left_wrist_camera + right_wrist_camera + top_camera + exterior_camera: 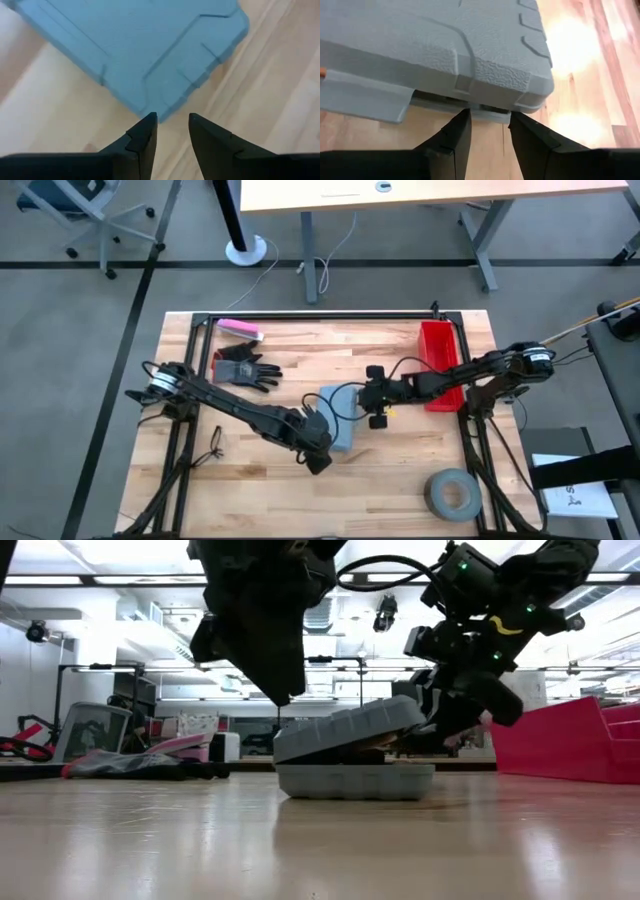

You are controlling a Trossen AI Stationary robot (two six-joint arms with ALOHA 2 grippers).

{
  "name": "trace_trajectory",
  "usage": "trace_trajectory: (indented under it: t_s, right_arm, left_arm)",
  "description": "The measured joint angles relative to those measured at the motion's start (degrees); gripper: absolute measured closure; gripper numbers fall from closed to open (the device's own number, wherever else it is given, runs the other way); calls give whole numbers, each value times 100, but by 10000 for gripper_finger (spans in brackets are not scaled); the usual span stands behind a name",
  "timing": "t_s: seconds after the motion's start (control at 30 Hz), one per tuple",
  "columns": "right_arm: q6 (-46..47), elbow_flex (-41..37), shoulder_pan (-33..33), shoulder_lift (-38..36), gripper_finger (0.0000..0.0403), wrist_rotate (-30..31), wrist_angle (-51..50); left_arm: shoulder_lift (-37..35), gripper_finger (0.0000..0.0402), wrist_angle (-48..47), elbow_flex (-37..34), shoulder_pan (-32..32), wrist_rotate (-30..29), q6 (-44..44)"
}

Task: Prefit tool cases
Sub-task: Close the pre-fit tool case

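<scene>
Lid half-raised, the grey-blue tool case [355, 755] sits mid-table between your two grippers, its upper half tilted open over the lower tray on the side nearer the right arm. Your right gripper [489, 122] meets that raised edge with fingers narrowly parted, tips near the lid's corner; you cannot tell whether they pinch the lid or only prop it. Your left gripper [170, 125] stands at the opposite corner, also narrow and holding nothing, tips just beside the lid's edge. By the look of it, you are mid-way through closing or seating the halves. Next you likely need the left to steady the case while the right lowers the lid squarely. Red bin [440, 360] and tape roll [452, 493] lie well apart.
</scene>
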Motion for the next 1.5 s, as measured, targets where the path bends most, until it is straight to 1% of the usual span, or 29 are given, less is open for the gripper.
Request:
trace_trajectory:
  t_s: [0.17,0.33,0.4,0.53,0.7,0.87,0.97,1.1,1.23,1.37,1.5]
  right_arm:
    - [-120,8,-65,0,291,-26,-33]
    - [-239,-8,-253,132,289,18,-347]
    - [-222,-8,-364,168,291,19,-258]
    - [-192,0,-489,164,297,-265,-29]
    - [-295,162,-501,255,300,-328,-9]
    - [-355,377,-510,476,294,-349,-7]
    - [-348,494,-521,637,294,-461,-7]
    - [-345,590,-521,807,300,-491,-18]
    - [-223,613,-521,820,301,-492,-111]
    - [-16,602,-521,638,294,-490,-617]
    - [159,574,-472,302,289,-567,-946]
  left_arm:
    - [-71,281,-227,-81,-7,-259,88]
    - [-77,281,-228,-208,-4,-298,110]
    - [-77,281,-160,-310,2,-305,107]
    - [-77,281,-58,-587,4,-307,47]
    - [-77,281,383,-1035,30,-310,-44]
    - [-99,281,960,-1378,75,-275,-67]
    - [-99,280,1192,-1412,74,-261,-69]
    - [-103,280,1184,-1401,74,-254,-69]
    - [-107,280,1169,-1330,74,-253,12]
    - [-164,280,1111,-1327,78,-267,105]
    - [-314,280,1203,-1330,79,-421,309]
